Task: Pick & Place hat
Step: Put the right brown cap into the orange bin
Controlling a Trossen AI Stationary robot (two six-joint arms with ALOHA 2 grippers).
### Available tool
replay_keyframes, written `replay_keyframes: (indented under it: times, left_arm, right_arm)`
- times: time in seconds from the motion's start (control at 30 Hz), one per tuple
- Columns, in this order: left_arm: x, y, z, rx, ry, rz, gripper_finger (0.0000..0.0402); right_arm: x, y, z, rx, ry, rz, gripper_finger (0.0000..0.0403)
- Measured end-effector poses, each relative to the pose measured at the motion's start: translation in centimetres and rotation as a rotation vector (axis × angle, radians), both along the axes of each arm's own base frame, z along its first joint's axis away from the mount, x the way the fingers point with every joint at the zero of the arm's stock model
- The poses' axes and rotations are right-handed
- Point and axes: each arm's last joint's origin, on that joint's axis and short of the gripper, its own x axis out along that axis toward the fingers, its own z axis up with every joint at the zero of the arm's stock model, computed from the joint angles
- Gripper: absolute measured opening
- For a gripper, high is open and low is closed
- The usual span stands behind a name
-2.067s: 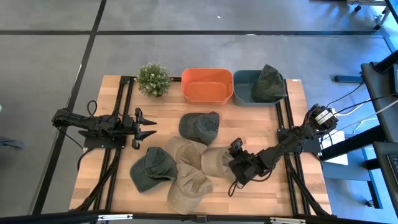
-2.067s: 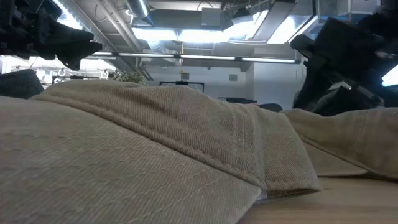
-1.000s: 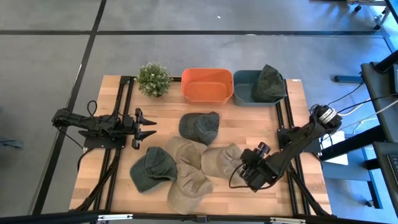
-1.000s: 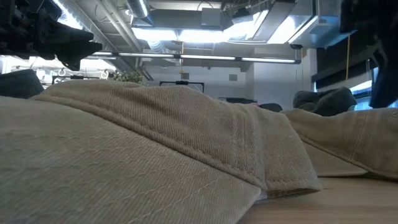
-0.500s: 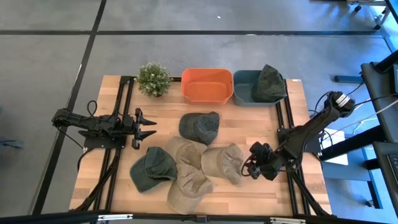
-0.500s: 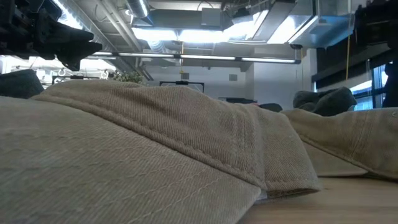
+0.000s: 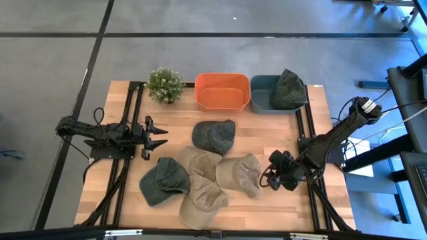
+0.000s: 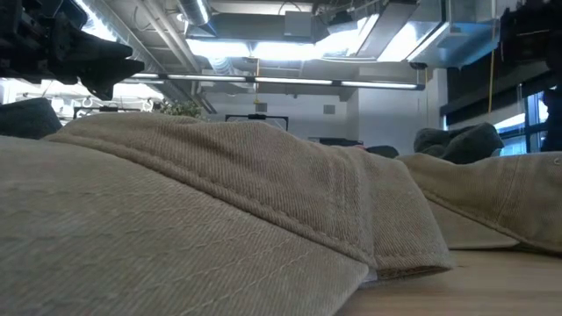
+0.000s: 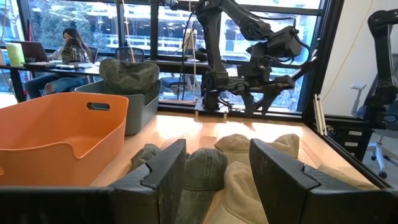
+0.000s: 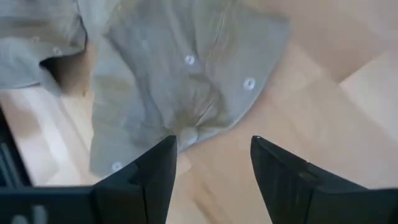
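Note:
Several hats lie crown-up on the wooden table: a dark green hat, a green hat, and three tan ones. Another dark hat rests on the blue-grey bin's right rim. My right gripper hangs open just right of the rightmost tan hat, fingers pointing down over its edge and the bare wood, touching nothing. My left gripper waits open at the table's left side, level, facing the hats.
An orange bin stands at the far edge beside the blue-grey bin, with a small potted plant to its left. Bare wood shows right of the hats. In the low view a tan hat fills the foreground.
My right gripper has drawn back from above the rightmost tan hat toward the table's right edge and risen a little, its elbow swinging up and outward; over the last half second it has barely moved. The hats lie as before.

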Motion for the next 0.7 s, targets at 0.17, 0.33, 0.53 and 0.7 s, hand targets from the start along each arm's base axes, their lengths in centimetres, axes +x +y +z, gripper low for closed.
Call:
replay_keyframes:
  times: [0.17,0.33,0.53,0.7]
  left_arm:
    - [0.0,0.0,0.0,-0.015,-0.002,0.001,0.0173]
    - [0.0,0.0,0.0,-0.023,-0.003,0.001,0.0173]
    - [0.0,0.0,0.0,-0.043,-0.005,-0.009,0.0173]
    - [0.0,0.0,0.0,-0.052,-0.005,-0.010,0.0173]
  right_arm:
    - [-0.1,-0.3,-2.2,0.182,-0.027,-0.145,0.0206]
    - [-0.1,-0.6,-4.2,0.302,-0.112,-0.157,0.0206]
    - [0.0,-1.0,-4.8,0.331,-0.151,-0.167,0.0206]
    - [-0.3,-1.4,-5.2,0.279,-0.109,-0.166,0.0206]
